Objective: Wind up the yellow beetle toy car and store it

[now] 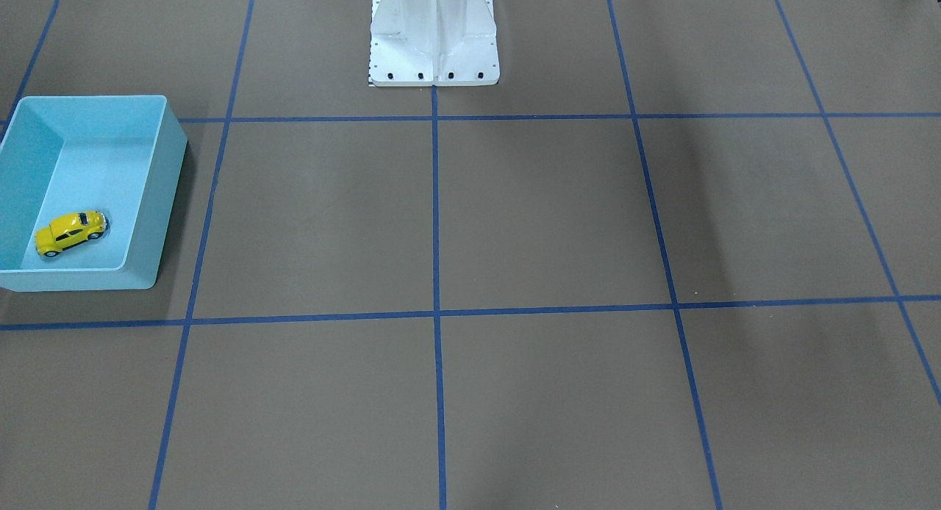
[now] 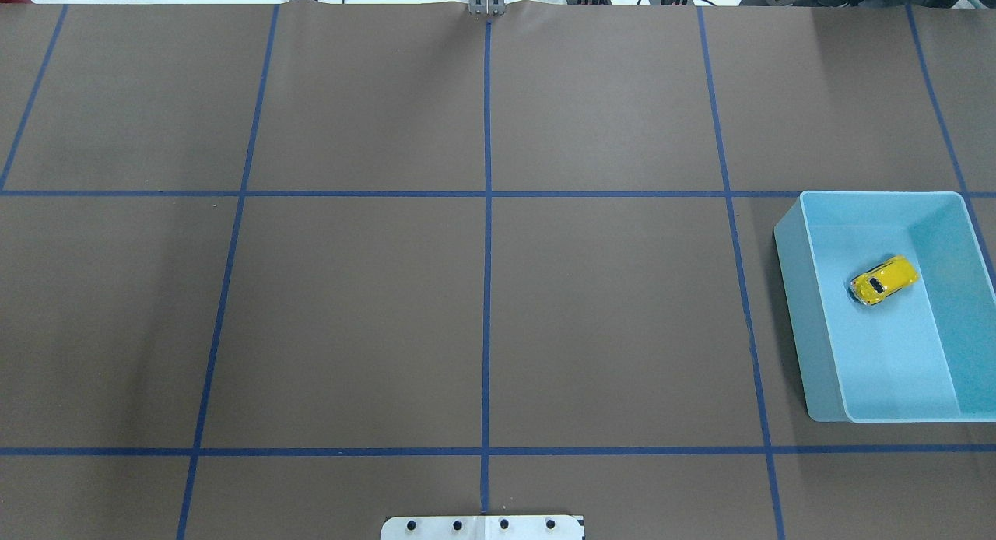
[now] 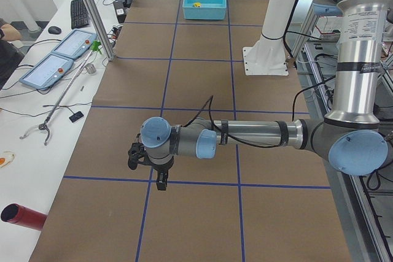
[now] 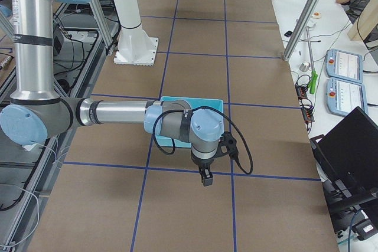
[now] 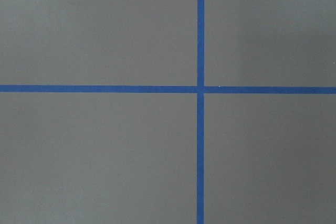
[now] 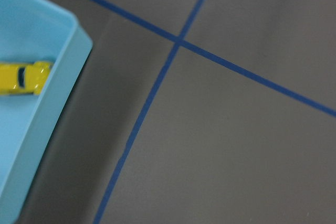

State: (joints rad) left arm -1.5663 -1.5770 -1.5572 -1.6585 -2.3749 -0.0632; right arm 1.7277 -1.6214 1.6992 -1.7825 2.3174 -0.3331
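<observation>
Overhead exterior view: the yellow beetle toy car (image 2: pixel 883 280) sits on its wheels inside the light blue bin (image 2: pixel 792 314) at the table's 3 o'clock. Storing looks done; whether it was wound cannot be judged. The right gripper (image 4: pixel 205 176) hangs near the bin and the left gripper (image 3: pixel 161 176) well apart. I cannot tell whether either is spread or pressed together.

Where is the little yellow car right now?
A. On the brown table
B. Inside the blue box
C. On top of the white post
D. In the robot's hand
B: the yellow car sits on its wheels on the floor of the blue box, with the box's walls all around it.
</observation>
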